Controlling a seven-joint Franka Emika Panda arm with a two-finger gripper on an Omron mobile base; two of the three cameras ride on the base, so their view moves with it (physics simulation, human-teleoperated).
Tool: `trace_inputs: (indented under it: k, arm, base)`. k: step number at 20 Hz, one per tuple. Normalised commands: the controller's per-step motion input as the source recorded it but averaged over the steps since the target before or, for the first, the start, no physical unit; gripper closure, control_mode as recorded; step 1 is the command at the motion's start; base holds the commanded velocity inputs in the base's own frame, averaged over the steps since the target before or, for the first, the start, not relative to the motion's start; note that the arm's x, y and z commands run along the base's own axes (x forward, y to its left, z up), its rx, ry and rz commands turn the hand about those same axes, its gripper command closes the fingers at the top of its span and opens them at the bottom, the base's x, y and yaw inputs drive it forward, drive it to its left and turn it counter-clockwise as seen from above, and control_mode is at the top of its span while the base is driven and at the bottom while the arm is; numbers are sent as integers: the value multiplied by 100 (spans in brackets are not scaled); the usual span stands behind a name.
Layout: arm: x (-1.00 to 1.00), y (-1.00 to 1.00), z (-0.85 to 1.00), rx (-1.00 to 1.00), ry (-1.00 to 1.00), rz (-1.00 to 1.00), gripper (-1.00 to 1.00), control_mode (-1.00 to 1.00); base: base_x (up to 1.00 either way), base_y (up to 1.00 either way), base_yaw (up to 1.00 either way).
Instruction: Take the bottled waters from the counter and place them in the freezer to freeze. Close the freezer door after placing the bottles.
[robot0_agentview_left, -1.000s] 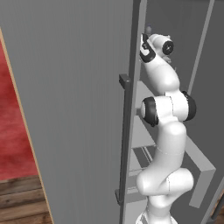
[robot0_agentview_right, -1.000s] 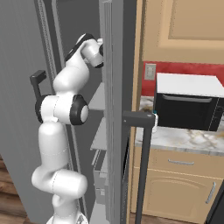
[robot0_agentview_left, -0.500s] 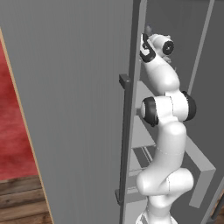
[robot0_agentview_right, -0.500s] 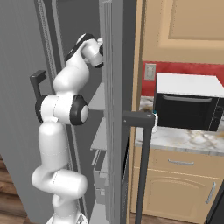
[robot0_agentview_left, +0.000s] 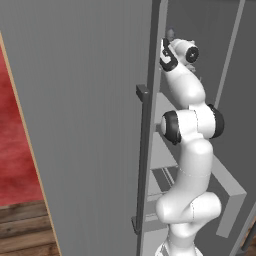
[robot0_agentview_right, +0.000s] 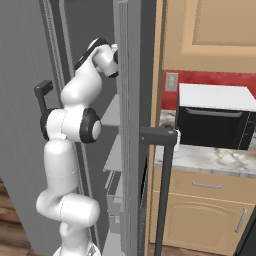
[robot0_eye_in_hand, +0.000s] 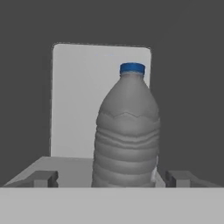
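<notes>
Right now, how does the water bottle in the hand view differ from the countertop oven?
The bottle is grey, blue-capped; the oven is black-fronted, white-topped. The bottle is rounded and ribbed; the oven boxy. The bottle stands on a freezer shelf; the oven on the marble counter. Both sit upright.

Kitchen, simulated: tall grey freezer (robot0_agentview_right: 127, 125) standing open, marble counter (robot0_agentview_right: 210, 159) carrying a black oven (robot0_agentview_right: 214, 122) at 3 o'clock, tan cabinets (robot0_agentview_right: 200, 210) sitting below.
</notes>
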Motion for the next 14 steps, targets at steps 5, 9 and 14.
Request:
trace_inputs:
  k: [5,9,14]
  arm:
    - [0,0,2,0,0,-1,-100,-100]
    - [-10,0,17,0,0,-5,-100,-100]
    - [-31,0,27,0,0,-7,-100,-100]
  base:
    - [0,0,0]
    - [0,0,0]
    - [0,0,0]
